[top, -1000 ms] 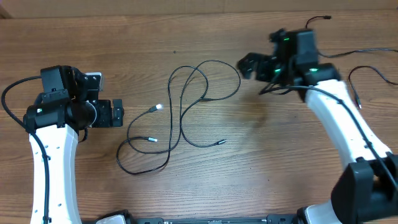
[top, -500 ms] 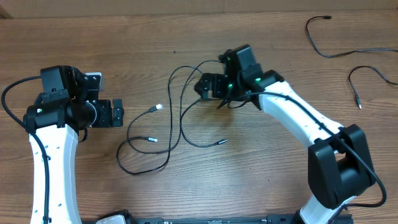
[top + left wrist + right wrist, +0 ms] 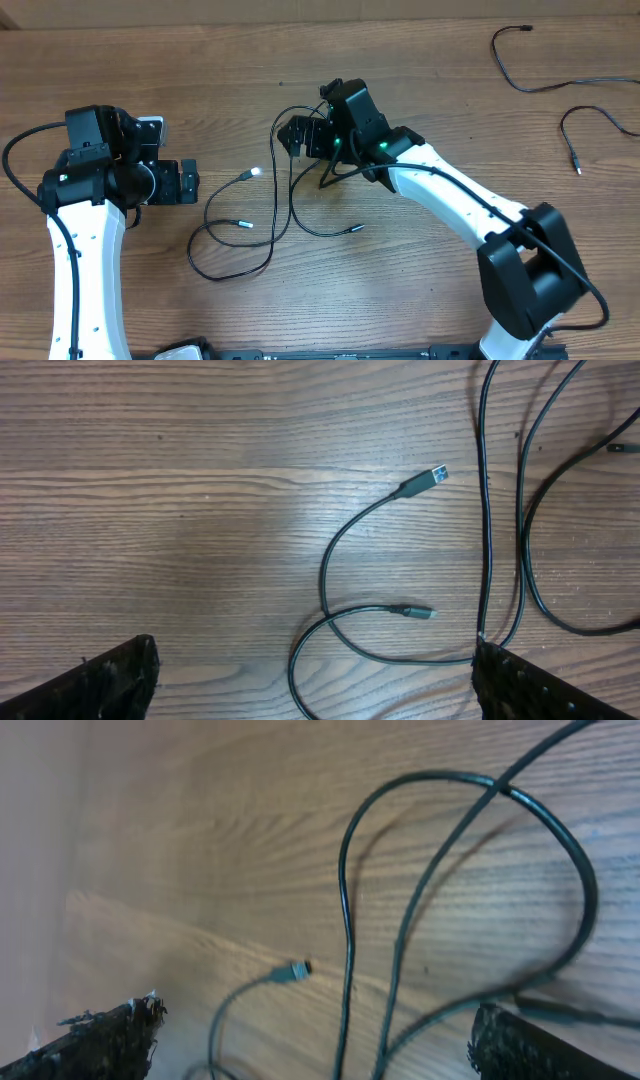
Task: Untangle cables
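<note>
Right claw [image 3: 297, 134] hangs wide open over the top loops of the thin black silver-tipped cables [image 3: 291, 205] we see tangled mid-way across the brown wood-grain tabletop [image 3: 420, 60], left claw [image 3: 186, 183] open too, beside them, gripping nothing.

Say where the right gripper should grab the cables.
Probably best to grip the cables on the lone strand of the upper loop, clear of the crossing. Bring the right gripper straight down, jaws astride it: the cord lies flat on the table.
</note>
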